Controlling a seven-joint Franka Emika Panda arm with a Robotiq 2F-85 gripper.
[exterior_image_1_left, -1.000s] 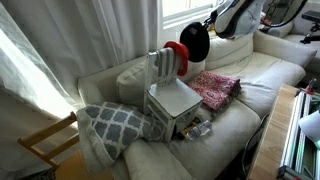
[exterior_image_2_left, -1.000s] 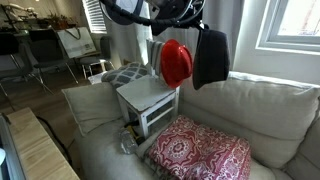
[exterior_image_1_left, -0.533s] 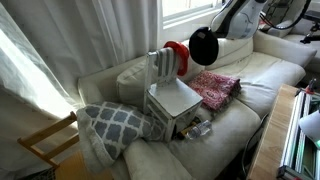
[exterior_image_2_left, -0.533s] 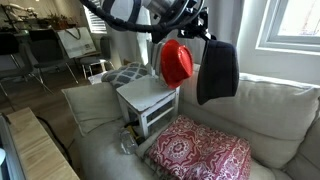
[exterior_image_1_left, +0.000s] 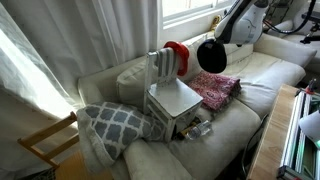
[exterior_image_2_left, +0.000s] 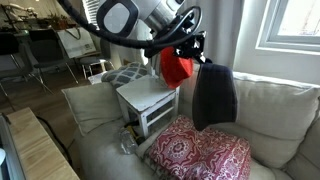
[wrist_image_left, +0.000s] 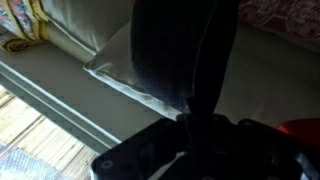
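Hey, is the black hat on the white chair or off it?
Off it: the black hat hangs from the shut fingers, in the air beside the white chair.

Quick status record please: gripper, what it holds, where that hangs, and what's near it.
gripper: shut on the black hat, raised in the air
black hat: hangs limp under the gripper, over the red patterned cushion, not resting on it
red hat: on the white chair's back, beside the black hat
white chair: stands on the sofa
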